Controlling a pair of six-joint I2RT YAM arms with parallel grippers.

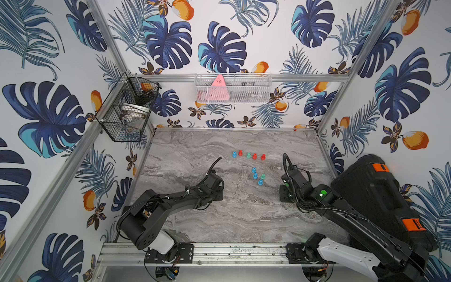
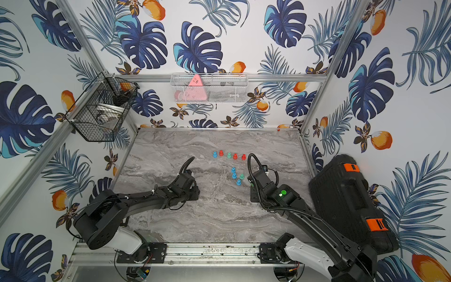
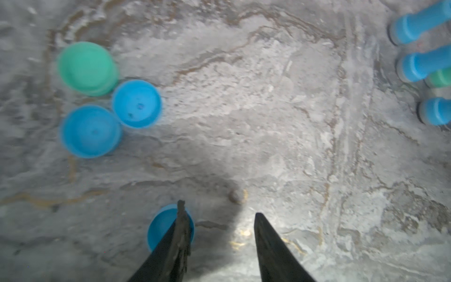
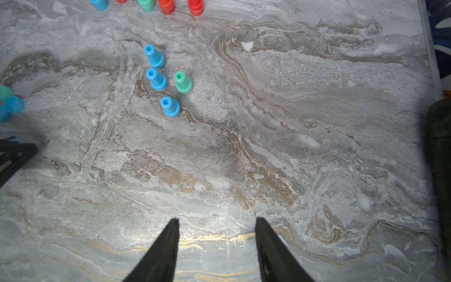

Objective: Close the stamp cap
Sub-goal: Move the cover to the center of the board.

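1. In both top views the marble table (image 1: 195, 146) carries a back row of stamps (image 1: 248, 155), five upright: blue, red, green, red, red. Nearer the arms stands a stamp cluster (image 1: 255, 175), three blue and one green, between the left arm (image 1: 190, 195) and the right arm (image 1: 302, 188); both arms' fingers are hidden under their wrists here. A black case (image 1: 371, 195) sits at the table's right edge.
2. The left wrist view is blurred. The left gripper (image 3: 219, 208) has its fingers apart with only bare table between them. A blue cap (image 3: 161, 227) lies partly behind one finger; whether they touch, I cannot tell. A green cap (image 3: 87, 68) and two more blue caps (image 3: 136, 103) huddle just beside one another, farther off. The stamp cluster (image 3: 424, 63) is well apart from all four caps.
3. In the right wrist view the right gripper (image 4: 217, 219) also has its fingers apart, nothing between them, over bare table. The stamp cluster (image 4: 156, 79) stands upright ahead, well apart from it; the back row of stamps (image 4: 166, 6) lies beyond. The green cap (image 4: 5, 92) shows off to one side, near a dark finger of the left gripper (image 4: 17, 153).
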